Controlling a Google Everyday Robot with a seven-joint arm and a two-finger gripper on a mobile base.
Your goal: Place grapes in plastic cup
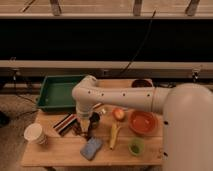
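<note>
My gripper [85, 127] hangs down from the white arm [115, 97] over the left-middle of the wooden table [55, 152]. A dark patch right under it looks like the grapes [81, 131], mostly hidden by the gripper. The small light-green plastic cup [135, 146] stands upright near the table's front right, well to the right of the gripper and apart from it.
A green tray [56, 92] sits at the back left and a white paper cup [34, 133] at the front left. A striped object [65, 123] lies left of the gripper. A blue sponge [91, 148], banana [114, 135], apple [118, 114], orange bowl [142, 122] and dark bowl [141, 83] also stand there.
</note>
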